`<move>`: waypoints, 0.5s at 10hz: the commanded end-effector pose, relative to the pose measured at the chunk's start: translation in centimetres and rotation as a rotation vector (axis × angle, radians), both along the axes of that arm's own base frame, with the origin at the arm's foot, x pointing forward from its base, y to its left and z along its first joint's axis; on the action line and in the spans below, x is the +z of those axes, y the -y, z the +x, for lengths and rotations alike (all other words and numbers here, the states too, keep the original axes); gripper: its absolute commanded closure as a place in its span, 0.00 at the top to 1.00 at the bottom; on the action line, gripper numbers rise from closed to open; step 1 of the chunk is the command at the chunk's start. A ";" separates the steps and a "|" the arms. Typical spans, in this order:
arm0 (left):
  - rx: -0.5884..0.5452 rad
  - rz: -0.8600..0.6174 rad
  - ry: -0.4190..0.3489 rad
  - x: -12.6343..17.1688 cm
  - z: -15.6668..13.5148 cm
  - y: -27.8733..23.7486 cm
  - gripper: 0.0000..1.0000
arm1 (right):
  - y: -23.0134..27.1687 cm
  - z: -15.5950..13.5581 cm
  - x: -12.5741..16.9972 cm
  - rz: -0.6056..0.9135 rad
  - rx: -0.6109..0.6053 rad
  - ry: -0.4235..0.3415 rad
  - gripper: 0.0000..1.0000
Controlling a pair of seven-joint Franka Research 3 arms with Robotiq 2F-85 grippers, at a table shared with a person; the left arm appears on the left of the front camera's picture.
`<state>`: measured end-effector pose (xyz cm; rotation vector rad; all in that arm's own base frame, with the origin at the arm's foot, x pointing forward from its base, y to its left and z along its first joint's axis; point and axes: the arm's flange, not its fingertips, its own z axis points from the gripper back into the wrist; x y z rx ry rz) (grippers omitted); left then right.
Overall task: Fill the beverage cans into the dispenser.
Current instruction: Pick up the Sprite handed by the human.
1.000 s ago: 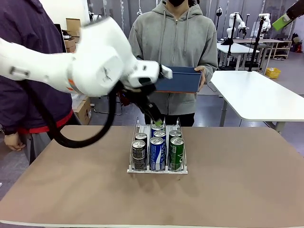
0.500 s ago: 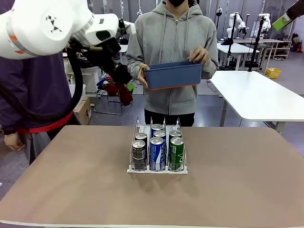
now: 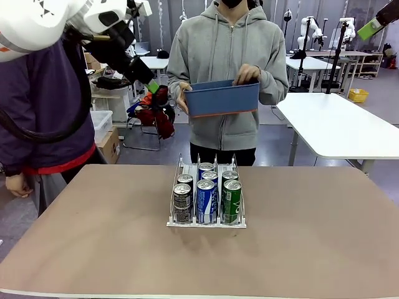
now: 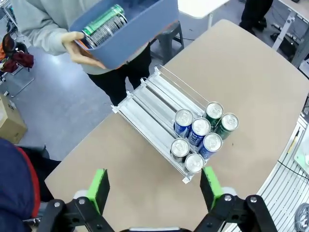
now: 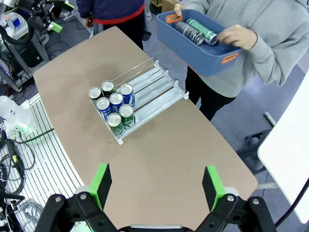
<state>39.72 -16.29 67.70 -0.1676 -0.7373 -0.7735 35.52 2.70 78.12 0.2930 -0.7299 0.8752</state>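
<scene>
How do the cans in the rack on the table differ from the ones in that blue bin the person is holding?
The dispenser cans stand upright, packed in the dispenser's lanes; the bin cans lie loose on their sides in the blue bin. The dispenser cans sit on the table; the bin cans are held up in the person's hands. Both include a green can.

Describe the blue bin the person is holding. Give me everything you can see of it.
The bin is a blue rectangular plastic tub with orange grips at its short ends. The person holds it at chest height beyond the far edge of the table, one hand on an end, the other hand over the rim. Inside, two cans lie on their sides: a dark can and a green can.
</scene>
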 end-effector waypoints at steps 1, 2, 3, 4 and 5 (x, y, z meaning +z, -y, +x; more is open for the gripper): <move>-0.010 -0.043 0.004 0.0 0.0 -0.3 1.00 | 0.0 -0.1 -0.1 0.001 0.003 -0.002 1.00; 0.000 0.000 0.000 0.0 0.0 0.0 1.00 | 0.0 -0.1 -0.1 0.001 0.003 -0.002 1.00; 0.000 0.000 0.000 0.0 0.0 0.0 1.00 | 0.0 -0.1 -0.1 0.001 0.003 -0.002 1.00; 0.000 0.000 0.000 0.0 0.0 0.0 1.00 | 0.0 -0.1 -0.1 0.001 0.003 -0.002 1.00; 0.000 0.000 0.000 0.0 0.0 0.0 1.00 | 0.0 -0.1 -0.1 0.001 0.003 -0.002 1.00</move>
